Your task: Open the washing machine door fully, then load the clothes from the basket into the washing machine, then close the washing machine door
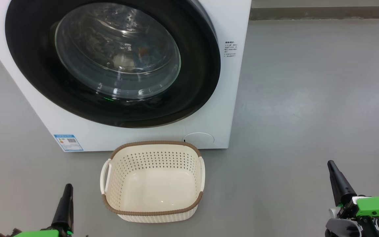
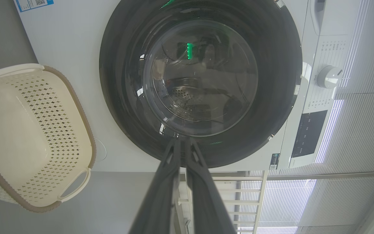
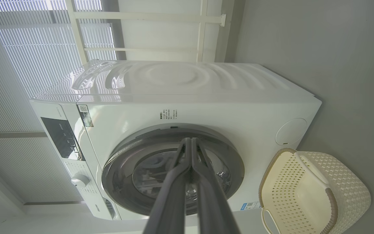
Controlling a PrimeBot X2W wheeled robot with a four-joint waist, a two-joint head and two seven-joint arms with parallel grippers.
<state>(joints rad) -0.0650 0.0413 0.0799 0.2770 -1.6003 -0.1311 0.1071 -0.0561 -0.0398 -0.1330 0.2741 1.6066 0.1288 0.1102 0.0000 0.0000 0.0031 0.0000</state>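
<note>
Left gripper [image 1: 67, 190]: the two dark fingers are pinched together with nothing between them, low on the left of the head view and clear of the basket's left handle.
Left gripper, own camera [image 2: 182, 143]: the closed tips point at the lower edge of the washing machine door [image 2: 115, 81] and are not touching it.
Right gripper [image 1: 332, 165]: also clamped shut and carrying nothing, it hovers over the grey floor [image 1: 308, 98], well off to the right of the basket.
Right gripper, own camera [image 3: 190, 141]: the tips are pressed together and line up with the door's upper rim.
Basket [image 1: 153, 144]: it sits upright on the floor just in front of the washing machine [image 1: 232, 98], between the two grippers, and its bare cream bottom shows from wall to wall.
Washing machine door [image 1: 31, 65]: the glossy black ring lies flat against the white front, closed.
Drum behind the glass: here are the clothes [image 1: 140, 55], seen as pale blue, cream and orange-brown patches low in the bowl window, blurred by reflections.
Machine front: a blue label sticker [image 1: 68, 142] sits at lower left and a round flap [image 1: 198, 138] just behind the basket's far rim.
</note>
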